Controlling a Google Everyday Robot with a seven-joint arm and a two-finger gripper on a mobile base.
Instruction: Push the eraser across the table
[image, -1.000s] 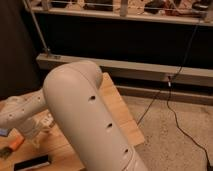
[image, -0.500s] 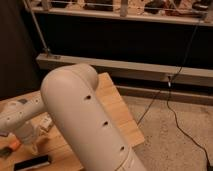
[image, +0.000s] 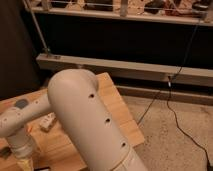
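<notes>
The table is a light-brown wooden top that fills the lower left. My large white arm rises across the middle of the view and bends back to the left. Its wrist points down at the lower left, and the gripper hangs low over the table near the bottom edge of the view. A thin dark sliver at the bottom edge, just right of the gripper, may be the black eraser. The rest of it is hidden or out of view.
A small white object lies on the table right of the wrist. An orange bit shows at the left edge. The table's right edge drops to a speckled floor with a black cable. A dark wall and a rail stand behind.
The wrist and gripper have come down toward the tabletop at the lower left. The black eraser, plainly seen before, is now mostly covered or cut off at the bottom edge.
</notes>
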